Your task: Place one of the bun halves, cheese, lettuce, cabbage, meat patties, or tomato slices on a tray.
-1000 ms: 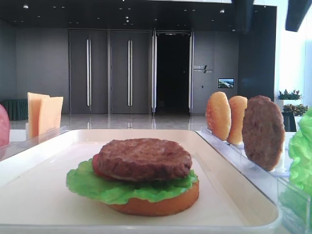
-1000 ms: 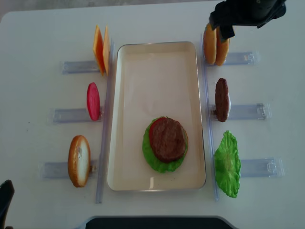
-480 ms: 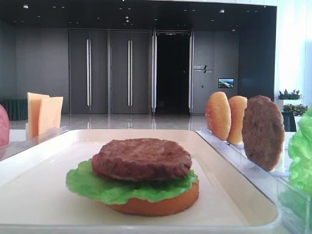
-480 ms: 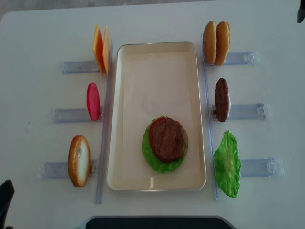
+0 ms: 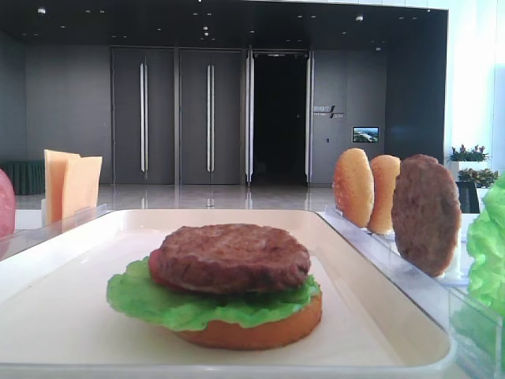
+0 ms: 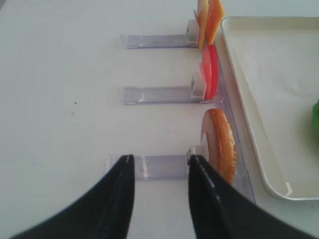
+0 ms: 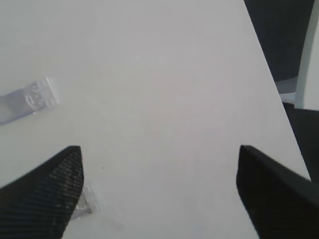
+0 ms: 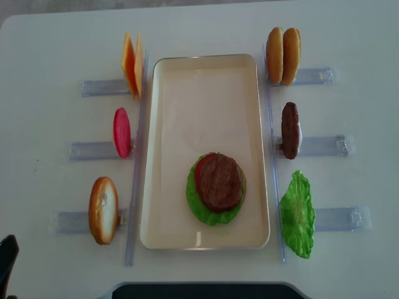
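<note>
The cream tray point(image 8: 206, 93) holds a stack: bun half, lettuce, tomato slice and a meat patty point(image 8: 219, 181) on top, also seen close up point(image 5: 233, 257). A second patty point(image 8: 290, 129) stands upright in a rack to the tray's right, with two bun halves point(image 8: 282, 56) behind it and a lettuce leaf point(image 8: 297, 213) in front. On the left stand cheese point(image 8: 131, 63), a tomato slice point(image 8: 121, 132) and a bun half point(image 8: 103, 210). My left gripper point(image 6: 160, 158) is open and empty, just left of that bun half point(image 6: 219, 144). My right gripper point(image 7: 159, 149) is open wide over bare table.
Clear plastic racks point(image 8: 93, 149) flank the tray on both sides. In the right wrist view a rack end point(image 7: 30, 99) lies at the left and the table's right edge point(image 7: 269, 74) runs close by. A dark piece of the left arm point(image 8: 6, 255) shows at the bottom left corner.
The right arm, which hung over the two bun halves at the top right, has pulled away out of the overhead view. The food items and tray have not moved.
</note>
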Controlling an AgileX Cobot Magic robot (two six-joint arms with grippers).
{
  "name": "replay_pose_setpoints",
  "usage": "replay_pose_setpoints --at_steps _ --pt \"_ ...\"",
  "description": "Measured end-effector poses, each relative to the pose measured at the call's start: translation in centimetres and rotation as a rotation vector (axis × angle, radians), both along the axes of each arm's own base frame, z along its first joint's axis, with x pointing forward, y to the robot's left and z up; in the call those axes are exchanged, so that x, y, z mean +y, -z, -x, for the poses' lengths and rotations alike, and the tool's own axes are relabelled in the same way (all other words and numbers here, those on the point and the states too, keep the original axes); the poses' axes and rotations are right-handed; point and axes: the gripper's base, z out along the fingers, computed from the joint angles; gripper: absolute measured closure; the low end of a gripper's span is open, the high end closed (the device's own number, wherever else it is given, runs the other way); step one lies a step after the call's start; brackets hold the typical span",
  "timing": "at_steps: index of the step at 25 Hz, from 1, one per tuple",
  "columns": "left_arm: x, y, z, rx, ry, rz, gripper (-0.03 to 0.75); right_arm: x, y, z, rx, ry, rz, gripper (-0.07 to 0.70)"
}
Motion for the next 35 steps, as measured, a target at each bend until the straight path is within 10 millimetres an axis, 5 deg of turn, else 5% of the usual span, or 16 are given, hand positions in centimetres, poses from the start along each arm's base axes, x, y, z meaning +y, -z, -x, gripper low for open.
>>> replay_pose_setpoints --at_steps 8,15,20,24,35 --pt "0.0 0.0 0.0 0.0 0.0 0.0 0.433 2.4 -7.4 5.7 -0.227 -0.064 0.092 0.04" --pt "0.0 0.0 0.0 0.0 0.0 0.0 0.433 4.6 -13.9 14.2 -0.495 -0.137 0.174 0.04" --pt "0.0 0.0 0.0 0.0 0.0 0.0 0.433 4.9 -16.0 21.9 -0.669 -0.158 0.195 0.04" --pt "0.0 0.0 0.0 0.0 0.0 0.0 0.433 4.5 -14.6 26.2 -0.713 -0.157 0.226 0.04" --pt "0.0 0.0 0.0 0.0 0.0 0.0 0.433 4.3 -4.1 32.7 -0.751 -0.186 0.231 0.041"
